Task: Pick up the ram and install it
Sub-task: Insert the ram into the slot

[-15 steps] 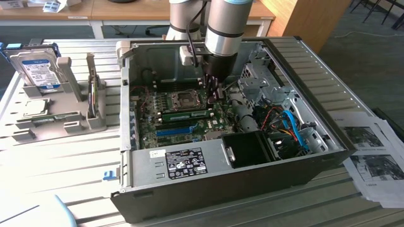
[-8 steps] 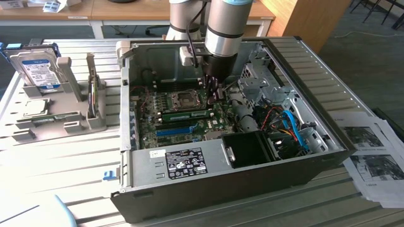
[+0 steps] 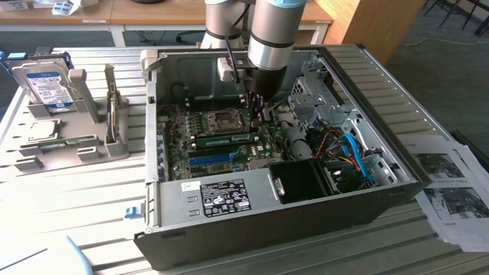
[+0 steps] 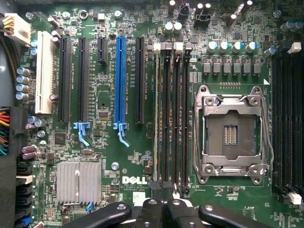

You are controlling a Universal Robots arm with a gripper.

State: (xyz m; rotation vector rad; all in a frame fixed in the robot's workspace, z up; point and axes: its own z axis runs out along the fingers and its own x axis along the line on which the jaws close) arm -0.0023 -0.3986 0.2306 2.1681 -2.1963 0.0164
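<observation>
Starting at the exterior view's left, the hard drive (image 3: 46, 86) stands in the grey holder (image 3: 84, 152) on the desk (image 3: 91, 195). What looks like a second thin stick (image 3: 112, 114) stands on edge there too, well apart from my work.

Inside the open case (image 3: 252, 217), the ram (image 3: 225, 139) is down on the motherboard. It stands on edge in the slot bank between the blue slot (image 3: 210, 158) and the CPU socket (image 3: 225, 119), and its long axis runs left to right in the exterior view, parallel to the blue slot.

My tool (image 3: 259, 118) hangs straight down over the ram's right-hand end in that view, not over its middle.

From my wrist I look along the stick's thin top edge (image 4: 156, 114). It sits in the outermost slot, on the side towards the blue slot (image 4: 119, 80) and away from the socket (image 4: 231, 128).

My tool (image 4: 162, 192) is pressed together, pinching nothing I can make out. Its tips sit at the end of the slot bank by the DELL lettering (image 4: 132, 180), just beside the ram's line. I cannot tell whether they touch the stick. I judge the ram is in its slot, though I cannot tell whether it is fully seated.
</observation>
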